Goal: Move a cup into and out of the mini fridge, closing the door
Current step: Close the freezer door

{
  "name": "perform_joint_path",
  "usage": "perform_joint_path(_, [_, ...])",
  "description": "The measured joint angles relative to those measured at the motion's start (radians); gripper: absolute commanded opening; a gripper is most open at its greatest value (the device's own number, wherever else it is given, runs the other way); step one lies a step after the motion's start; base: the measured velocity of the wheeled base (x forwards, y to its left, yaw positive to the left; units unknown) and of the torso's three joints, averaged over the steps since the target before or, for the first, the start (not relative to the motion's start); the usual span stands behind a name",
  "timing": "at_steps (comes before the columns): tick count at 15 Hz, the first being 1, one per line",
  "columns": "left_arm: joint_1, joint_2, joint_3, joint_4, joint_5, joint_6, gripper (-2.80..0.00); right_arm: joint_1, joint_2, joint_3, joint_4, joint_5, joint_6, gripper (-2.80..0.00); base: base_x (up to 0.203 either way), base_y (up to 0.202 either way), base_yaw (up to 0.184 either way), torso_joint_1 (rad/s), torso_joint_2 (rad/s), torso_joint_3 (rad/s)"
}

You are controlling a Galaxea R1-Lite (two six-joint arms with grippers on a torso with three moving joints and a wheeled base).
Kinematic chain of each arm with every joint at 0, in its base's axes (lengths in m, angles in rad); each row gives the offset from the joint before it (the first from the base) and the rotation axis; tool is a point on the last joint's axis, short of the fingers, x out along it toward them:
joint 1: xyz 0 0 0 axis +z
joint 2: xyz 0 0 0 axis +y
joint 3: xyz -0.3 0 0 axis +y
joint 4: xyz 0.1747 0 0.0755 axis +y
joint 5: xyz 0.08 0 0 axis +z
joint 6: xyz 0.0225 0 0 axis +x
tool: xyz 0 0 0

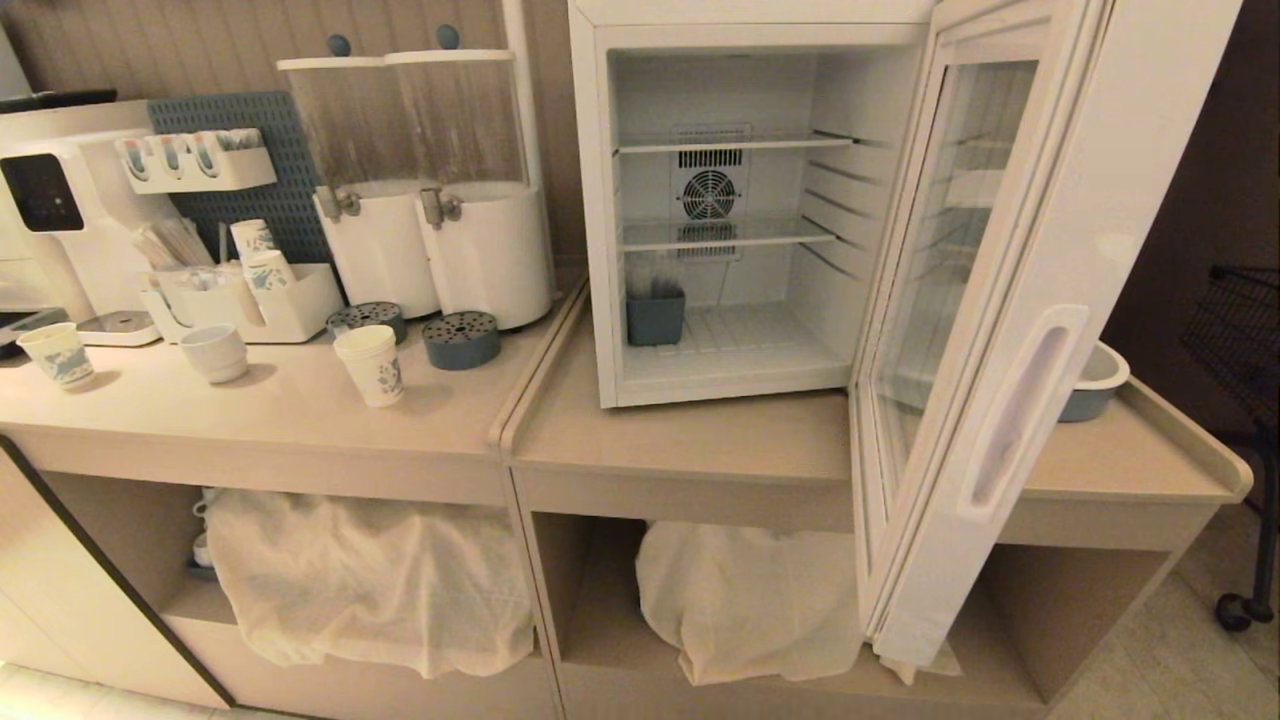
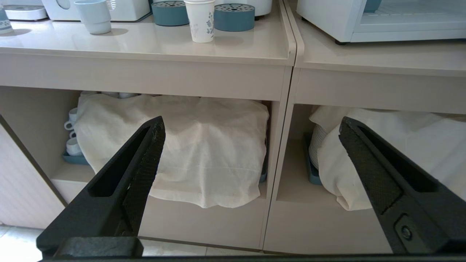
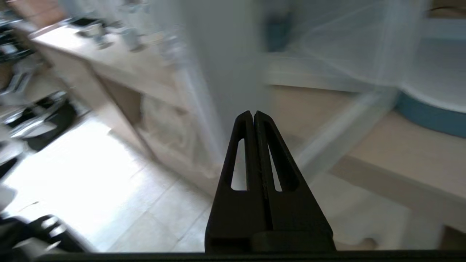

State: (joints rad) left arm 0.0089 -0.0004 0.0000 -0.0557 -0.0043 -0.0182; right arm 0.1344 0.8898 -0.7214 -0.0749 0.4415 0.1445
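I am swinging the right gripper [image 3: 253, 115], jaws pressed together and empty, toward the open door [image 1: 1010, 400] of the fridge [image 1: 620, 200]; the cup [image 1: 371, 365] is standing on the counter [image 1: 270, 420]; left gripper [image 2: 251, 127] parked, jaws wide; I am judging a slow, flat push near the door's free edge best.

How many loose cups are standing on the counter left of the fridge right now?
3: the tall cup nearest the mini fridge, a squat white cup further left, a patterned cup at far left. More sit stacked in the organizer.
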Motion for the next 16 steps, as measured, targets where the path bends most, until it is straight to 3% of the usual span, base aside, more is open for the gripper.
perform_joint_path(2, [0.0,0.0,0.0,0.001,0.0,0.005,0.0,-0.262,0.032,0.043,-0.059,0.228,-0.024,-2.8,0.0,0.0,0.0,0.0,0.0,0.0])
perform_joint_path(4, [0.0,0.0,0.0,0.001,0.0,0.004,0.0,-0.468,0.075,0.077,-0.101,0.501,-0.049,-2.8,0.0,0.0,0.0,0.0,0.0,0.0])
perform_joint_path(6, [0.0,0.0,0.0,0.001,0.0,0.002,0.0,-0.561,0.136,0.098,-0.133,0.732,-0.079,-2.8,0.0,0.0,0.0,0.0,0.0,0.0])
perform_joint_path(7, [0.0,0.0,0.0,0.0,0.0,0.003,0.0,-0.553,0.17,0.103,-0.142,0.787,-0.103,-2.8,0.0,0.0,0.0,0.0,0.0,0.0])
perform_joint_path(9, [0.0,0.0,0.0,0.001,0.0,0.004,0.0,-0.449,0.222,0.11,-0.159,0.733,-0.149,-2.8,0.0,0.0,0.0,0.0,0.0,0.0])
perform_joint_path(12, [0.0,0.0,0.0,0.001,0.0,0.002,0.0,-0.229,0.284,0.116,-0.181,0.489,-0.193,-2.8,0.0,0.0,0.0,0.0,0.0,0.0])
perform_joint_path(14, [0.0,0.0,0.0,0.001,0.0,0.002,0.0,-0.107,0.333,0.1,-0.242,0.349,-0.138,-2.8,0.0,0.0,0.0,0.0,0.0,0.0])
perform_joint_path(16, [0.0,0.0,0.0,0.0,0.0,0.001,0.0,-0.055,0.384,0.085,-0.333,0.28,-0.098,-2.8,0.0,0.0,0.0,0.0,0.0,0.0])
